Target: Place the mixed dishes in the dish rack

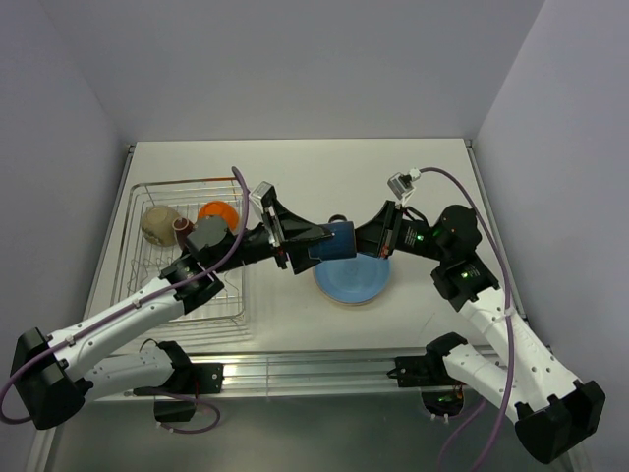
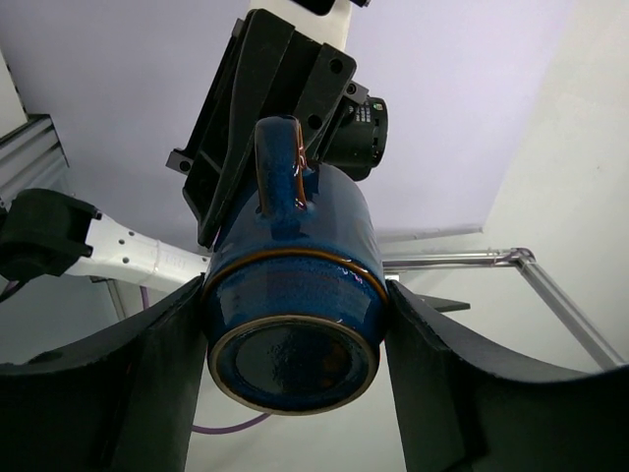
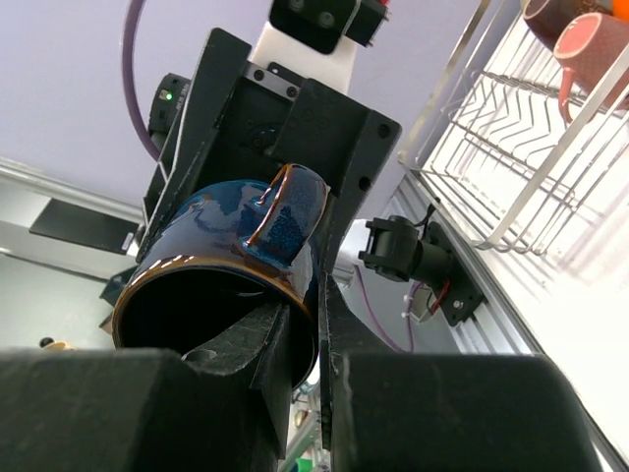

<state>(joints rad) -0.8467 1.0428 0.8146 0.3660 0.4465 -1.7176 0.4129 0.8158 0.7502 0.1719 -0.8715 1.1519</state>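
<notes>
A dark blue mug (image 1: 340, 239) hangs on its side in the air between both arms, over the blue plate (image 1: 351, 283). My right gripper (image 3: 311, 300) is shut on the dark blue mug (image 3: 211, 261), one finger inside the rim and one outside. My left gripper (image 2: 295, 295) has come in from the other end, and its fingers (image 2: 167, 374) press on both sides of the mug's base (image 2: 293, 364). The dish rack (image 1: 136, 208) stands at the left with a cream bowl (image 1: 159, 225), a dark brown mug (image 3: 545, 15) and a pinkish-orange mug (image 3: 590, 49) in it.
The blue plate lies on top of a tan plate (image 1: 346, 304) at the table's middle. White walls close in the table at the back and on both sides. A metal rail (image 1: 314, 369) runs along the near edge between the arm bases.
</notes>
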